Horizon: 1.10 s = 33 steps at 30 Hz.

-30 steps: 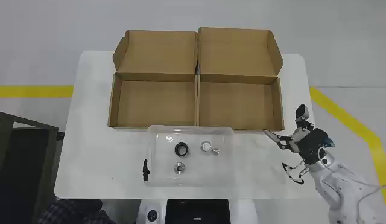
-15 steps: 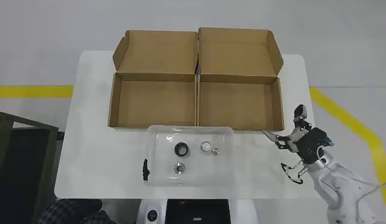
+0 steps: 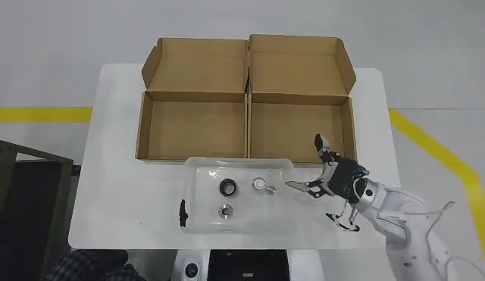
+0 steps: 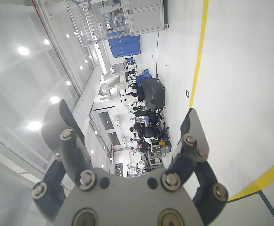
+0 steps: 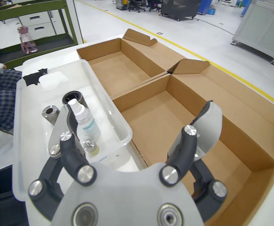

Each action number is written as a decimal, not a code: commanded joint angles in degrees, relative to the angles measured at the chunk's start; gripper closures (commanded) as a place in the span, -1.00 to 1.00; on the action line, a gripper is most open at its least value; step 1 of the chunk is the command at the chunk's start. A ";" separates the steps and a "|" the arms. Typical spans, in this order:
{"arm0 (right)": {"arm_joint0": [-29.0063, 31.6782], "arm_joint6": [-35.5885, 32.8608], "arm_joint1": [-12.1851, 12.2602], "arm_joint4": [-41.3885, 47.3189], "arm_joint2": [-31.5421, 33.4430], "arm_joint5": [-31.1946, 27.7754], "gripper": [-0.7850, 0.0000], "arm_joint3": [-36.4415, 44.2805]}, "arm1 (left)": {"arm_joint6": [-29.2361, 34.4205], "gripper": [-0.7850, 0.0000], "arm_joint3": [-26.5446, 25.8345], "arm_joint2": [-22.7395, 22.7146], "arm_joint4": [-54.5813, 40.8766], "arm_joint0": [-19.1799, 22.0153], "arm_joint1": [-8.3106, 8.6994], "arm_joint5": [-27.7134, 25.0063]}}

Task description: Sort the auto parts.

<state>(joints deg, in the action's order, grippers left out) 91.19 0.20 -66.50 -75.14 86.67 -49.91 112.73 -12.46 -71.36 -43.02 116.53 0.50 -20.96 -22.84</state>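
My right end effector hung spread at the right end of the clear tray. The small bottle stood upright just inward, beside the black bearing and steel bush. My left end effector, also spread, faced the room.

A finger of my right gripper hides one side of the bottle in the tray. From above, the parts in it are small but can be told apart. I can't tell what the black thing by the tray is. One box runs out of view at a corner.
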 commanded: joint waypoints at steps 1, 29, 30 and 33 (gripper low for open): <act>-0.95 -2.95 0.05 0.67 -1.86 -0.91 -1.00 0.48 | 0.00 -1.00 0.00 0.00 0.00 0.00 0.00 0.00; -5.72 -22.52 0.59 -14.56 -18.97 1.54 -1.00 5.88 | 0.00 -1.00 0.00 0.00 0.00 0.00 0.00 0.00; -5.76 -22.90 0.62 -14.50 -19.16 1.68 -0.99 5.81 | 0.00 -1.00 0.00 0.00 0.00 0.00 0.00 0.00; -6.00 -24.09 0.68 -14.49 -19.79 1.87 -0.95 5.63 | 0.00 -1.00 0.00 0.00 0.00 0.00 0.00 0.00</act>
<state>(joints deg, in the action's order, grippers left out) 85.27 -23.50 -65.83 -89.69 67.11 -48.12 118.45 -12.46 -71.36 -43.02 116.53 0.50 -20.96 -22.84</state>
